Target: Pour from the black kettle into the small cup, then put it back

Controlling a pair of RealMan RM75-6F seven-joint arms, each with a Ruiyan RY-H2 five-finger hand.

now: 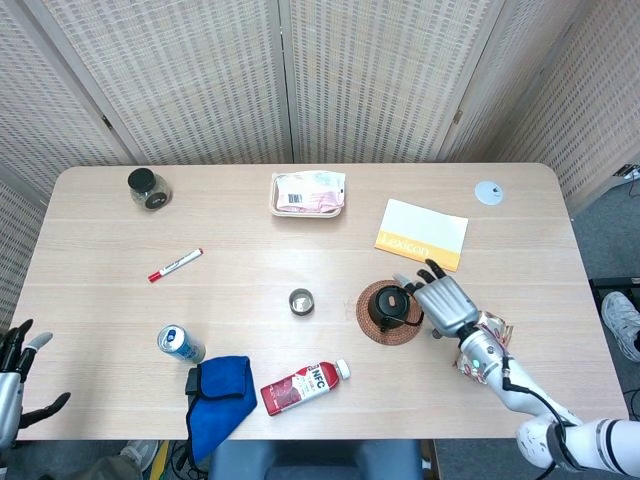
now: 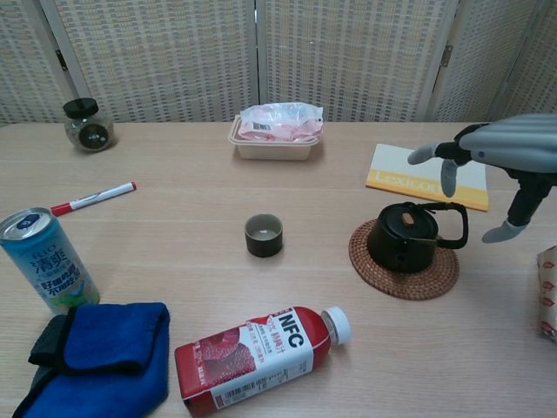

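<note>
The black kettle (image 1: 388, 303) (image 2: 406, 237) stands upright on a round woven coaster (image 1: 389, 326) (image 2: 402, 268), its handle pointing right. The small dark cup (image 1: 301, 301) (image 2: 263, 235) sits on the table to the kettle's left, apart from it. My right hand (image 1: 446, 301) (image 2: 498, 154) hovers just right of the kettle with fingers spread, holding nothing and clear of the handle. My left hand (image 1: 14, 372) hangs off the table's near left corner, fingers apart and empty.
A drink can (image 2: 45, 259), a blue cloth (image 2: 104, 351) and a red NFC bottle (image 2: 254, 354) lie along the near edge. A red marker (image 2: 92, 198), a jar (image 2: 86, 124), a food tray (image 2: 278, 131) and a yellow booklet (image 2: 425, 177) lie farther back. A patterned packet (image 1: 492, 334) sits by the right hand.
</note>
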